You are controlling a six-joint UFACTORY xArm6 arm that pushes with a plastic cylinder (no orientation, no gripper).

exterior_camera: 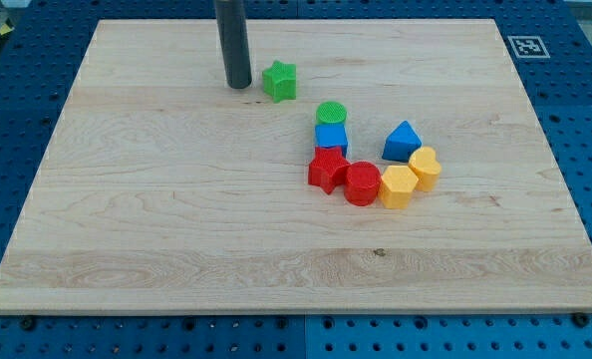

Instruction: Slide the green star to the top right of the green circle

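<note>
The green star lies on the wooden board near the view's top, left of centre. The green circle lies below and to the right of it, a short gap apart. My tip rests on the board just left of the green star, a small gap from it. The rod rises straight up out of the view's top.
A blue cube touches the green circle from below. Below it sit a red star, a red cylinder, a yellow hexagon and a yellow heart. A blue triangular block lies right of the cube.
</note>
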